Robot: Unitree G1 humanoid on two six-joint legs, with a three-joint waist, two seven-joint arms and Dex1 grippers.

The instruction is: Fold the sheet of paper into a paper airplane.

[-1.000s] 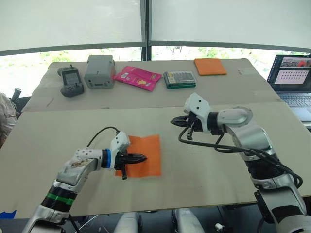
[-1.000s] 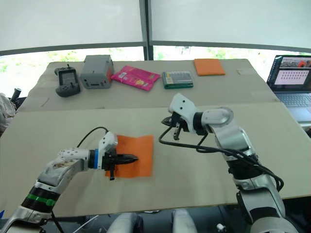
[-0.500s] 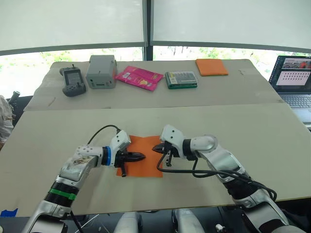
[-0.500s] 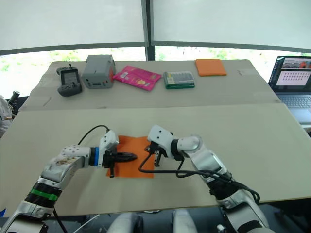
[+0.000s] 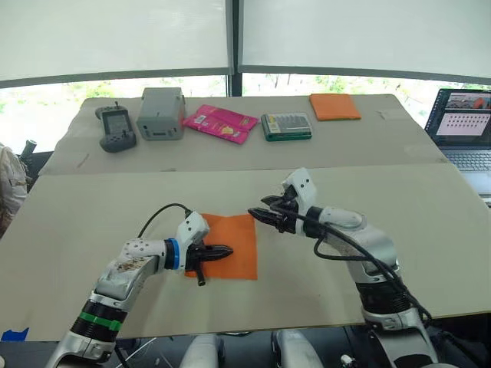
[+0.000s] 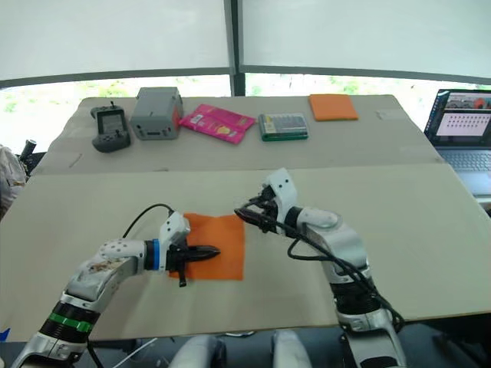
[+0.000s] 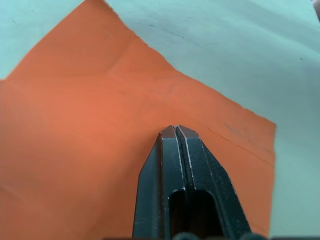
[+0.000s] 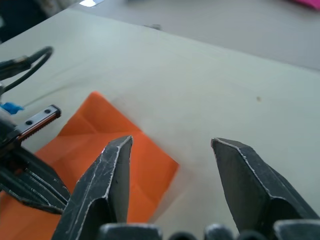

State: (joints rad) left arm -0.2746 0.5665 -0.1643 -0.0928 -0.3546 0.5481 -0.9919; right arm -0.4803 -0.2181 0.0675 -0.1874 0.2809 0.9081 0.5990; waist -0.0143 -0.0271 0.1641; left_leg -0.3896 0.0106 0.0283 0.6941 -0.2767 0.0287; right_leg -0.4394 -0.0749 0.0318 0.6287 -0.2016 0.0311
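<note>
Sheet of paper (image 5: 228, 245) lies flat on the near table (image 5: 92, 222), squarish, faint creases visible. My left gripper (image 5: 228, 251) rests over its left-centre, fingers pressed together, nothing between them. My right gripper (image 5: 255, 214) hovers at the paper's far right corner, fingers apart.

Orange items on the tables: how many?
2. The thin bright-orange sheet of paper lies flat on the near table under the closed left gripper, with the open right gripper at its far right corner. A thicker orange rectangular pad sits on the far table.
</note>
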